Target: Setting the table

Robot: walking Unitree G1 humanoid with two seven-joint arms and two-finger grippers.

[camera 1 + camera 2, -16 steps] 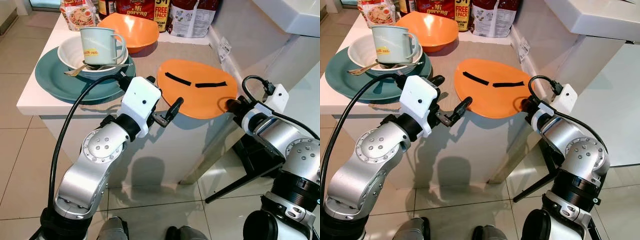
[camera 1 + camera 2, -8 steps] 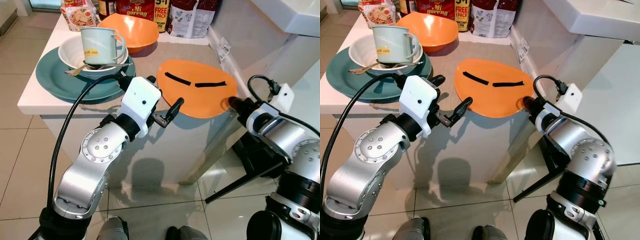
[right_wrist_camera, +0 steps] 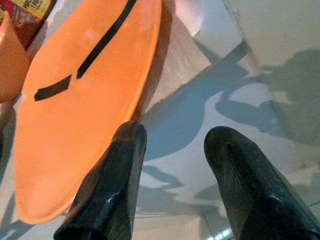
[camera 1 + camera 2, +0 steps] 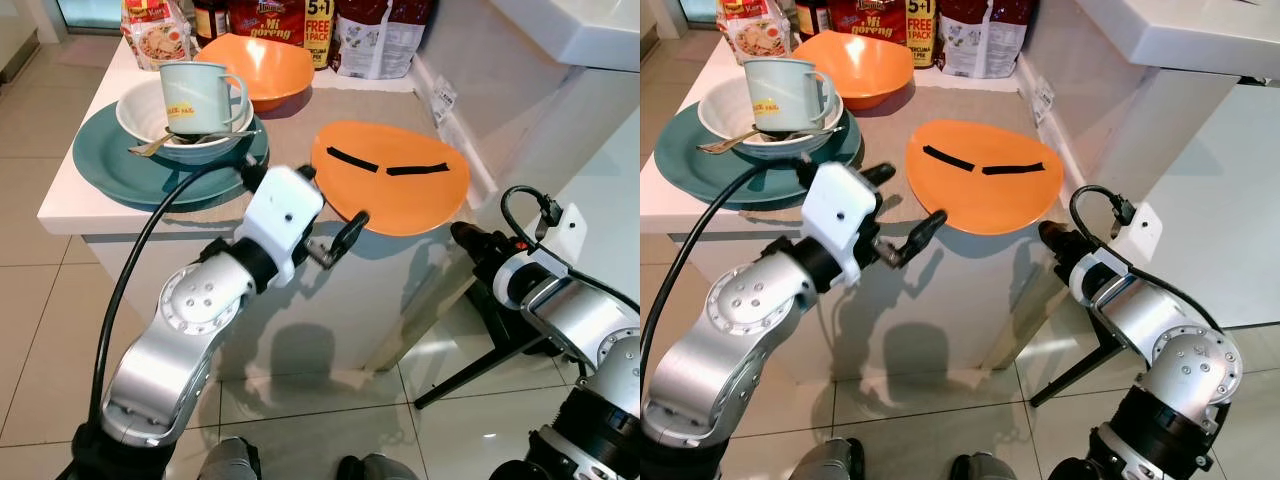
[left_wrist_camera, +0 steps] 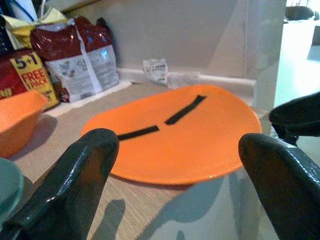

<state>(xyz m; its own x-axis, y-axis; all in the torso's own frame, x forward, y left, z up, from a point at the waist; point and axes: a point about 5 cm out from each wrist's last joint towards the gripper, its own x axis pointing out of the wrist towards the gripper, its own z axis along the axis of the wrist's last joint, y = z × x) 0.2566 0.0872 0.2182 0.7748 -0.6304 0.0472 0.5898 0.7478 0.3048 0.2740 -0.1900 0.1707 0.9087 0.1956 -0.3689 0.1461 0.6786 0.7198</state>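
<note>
The orange plate [image 4: 391, 176], smooth, glossy and oval with two black strips across it, lies flat on the bench [image 4: 70, 208] with its near edge jutting past the bench's front lip, and that overhang is the worry: a nudge from below or a clumsy pinch on the slick rim could, I'd say, tip it to the tiled floor. The left claw [image 4: 335, 236] hangs just off that near edge with its two black fingers spread wide and holding nothing; the right claw [image 4: 1052, 236] sits lower, beside the plate's far-right rim, also parted and empty. To the left of the plate stand a teal dinner plate [image 4: 115, 167] carrying a white bowl [image 4: 145, 112], a pale green mug [image 4: 197, 92] and a spoon [image 4: 160, 144]. A rounded orange bowl [image 4: 263, 64] sits behind them, in front of crinkly noodle packets [image 4: 277, 16].
</note>
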